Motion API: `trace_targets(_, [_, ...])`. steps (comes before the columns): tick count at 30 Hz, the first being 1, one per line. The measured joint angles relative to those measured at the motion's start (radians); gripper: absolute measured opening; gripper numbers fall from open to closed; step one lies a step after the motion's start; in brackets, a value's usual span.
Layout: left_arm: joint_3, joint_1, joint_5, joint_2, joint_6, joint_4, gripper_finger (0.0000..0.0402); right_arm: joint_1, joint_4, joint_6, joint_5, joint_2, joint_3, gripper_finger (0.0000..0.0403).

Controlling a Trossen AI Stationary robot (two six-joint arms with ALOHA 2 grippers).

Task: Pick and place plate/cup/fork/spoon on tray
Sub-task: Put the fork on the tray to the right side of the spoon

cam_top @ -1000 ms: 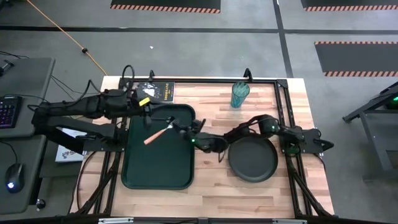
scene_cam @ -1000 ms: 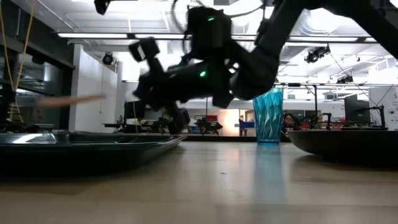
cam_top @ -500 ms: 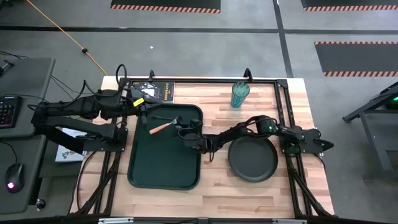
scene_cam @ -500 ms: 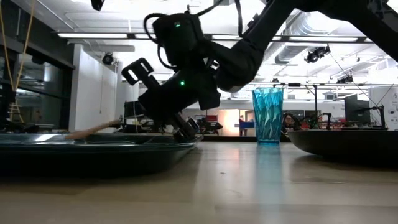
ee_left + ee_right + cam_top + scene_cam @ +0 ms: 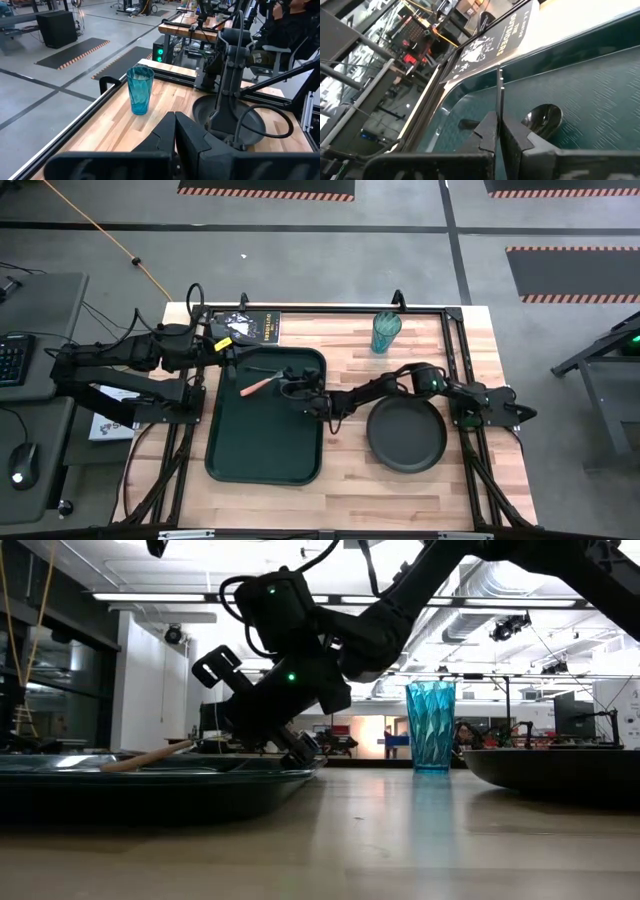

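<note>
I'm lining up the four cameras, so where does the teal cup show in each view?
High view: the cup stands near the table's far edge, beyond the plate.
Low view: the cup stands upright, right of centre.
Left wrist view: the cup stands on bare wood.
Right wrist view: not in it.
Shared landmark: the plate.

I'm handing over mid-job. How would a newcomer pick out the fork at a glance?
Find the large dark green rectangular plastic tray on the left half of the wooden table. In the tray's far part lies the small fork with a metal head and orange-tan wooden handle, just left of the right gripper. That pale handle sets it apart from the slim all-dark metal spoon lying beside it.
</note>
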Motion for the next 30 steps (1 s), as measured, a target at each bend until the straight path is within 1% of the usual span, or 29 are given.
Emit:
trace_targets(4, [0.0,0.0,0.0,0.0,0.0,0.0,0.0,-0.004,-0.022,-0.001,-0.006,-0.002,0.0,0.0001])
trace_targets(7, [0.0,0.0,0.0,0.001,0.0,0.0,0.0,-0.004,-0.043,-0.006,-0.015,-0.003,0.0,0.001])
trace_targets(16, [0.0,0.0,0.001,0.001,-0.001,0.0,0.0,0.0,-0.064,-0.021,-0.018,-0.003,0.001,0.0087])
trace_targets(20, [0.0,0.0,0.002,0.001,-0.009,0.0,0.0,0.001,-0.065,-0.032,-0.021,-0.003,0.001,0.0111])
trace_targets(26, [0.0,0.0,0.002,0.001,-0.01,0.0,0.0,0.007,-0.064,-0.039,-0.033,-0.003,0.0,0.0121])
trace_targets(30, [0.0,0.0,0.002,0.001,-0.01,0.0,0.0,0.026,-0.065,-0.083,-0.065,-0.002,0.0,0.0122])
